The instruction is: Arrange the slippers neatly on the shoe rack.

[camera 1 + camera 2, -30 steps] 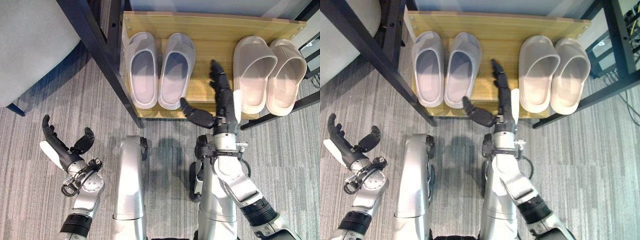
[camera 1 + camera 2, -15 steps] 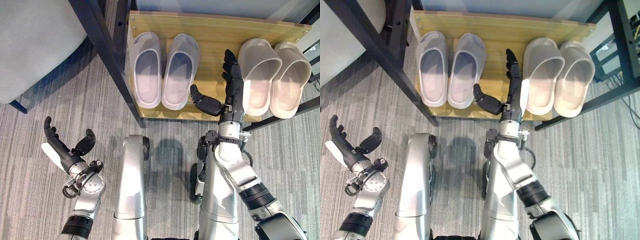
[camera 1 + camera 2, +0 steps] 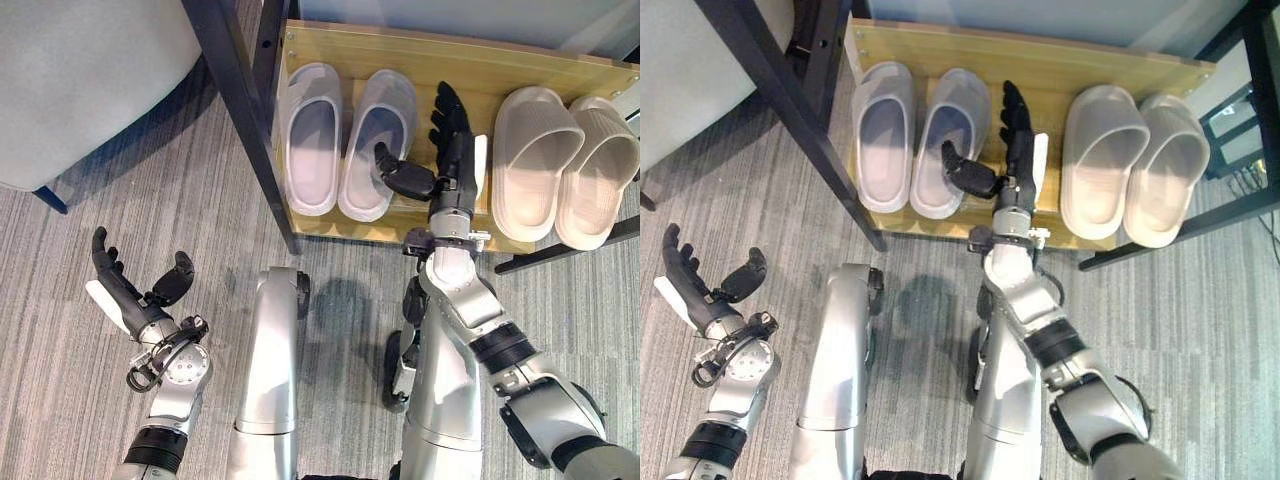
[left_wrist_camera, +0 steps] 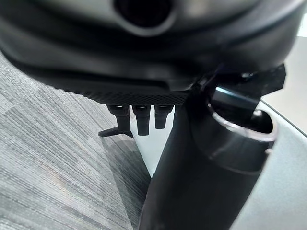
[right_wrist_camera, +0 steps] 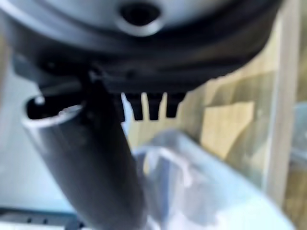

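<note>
Slippers [image 3: 378, 145] on shoe rack [image 3: 460, 60] — right hand [image 3: 450, 150] open, just beside.

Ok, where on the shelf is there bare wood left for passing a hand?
Bare wood on the shoe rack runs between the grey pair and the beige pair; the open right hand is over that gap. Another strip lies behind the toes. Within each pair it is crowded.

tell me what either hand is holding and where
Nothing. The right hand is open over the rack between the slipper pairs; the left hand is open over the floor.
</note>
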